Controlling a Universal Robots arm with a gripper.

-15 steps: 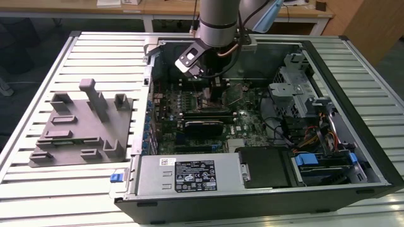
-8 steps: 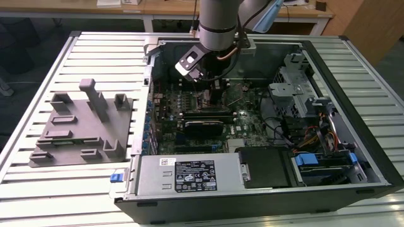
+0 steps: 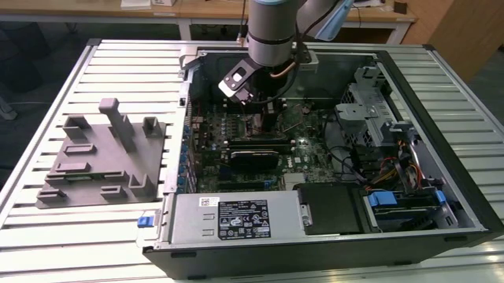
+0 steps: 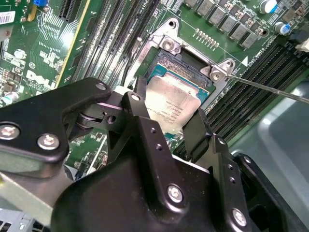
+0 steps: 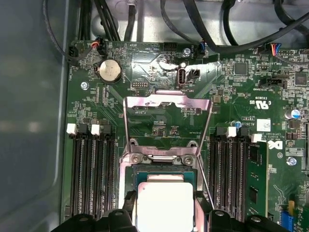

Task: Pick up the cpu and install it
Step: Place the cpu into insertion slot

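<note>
The cpu [image 4: 174,104], a small square chip with a pale silver top, sits between my two black fingers directly over the open socket [image 4: 169,43] on the green motherboard. My gripper [image 4: 166,108] is shut on the cpu, one finger [image 4: 137,96] on each opposite edge. In the first wrist view the cpu [image 5: 164,205] lies within the socket frame, and the load plate [image 5: 166,101] is flipped open beyond it. The thin wire lever [image 4: 270,89] stands raised at the socket's side. In the exterior view my gripper [image 3: 266,115] reaches down into the computer case [image 3: 331,153].
A large grey plastic tray [image 3: 102,156] with upright posts lies at the exterior view's left of the case. Memory slots [image 5: 91,169] flank the socket. A power supply [image 3: 236,218], a drive cage [image 3: 370,112] and cables [image 3: 378,171] crowd the case.
</note>
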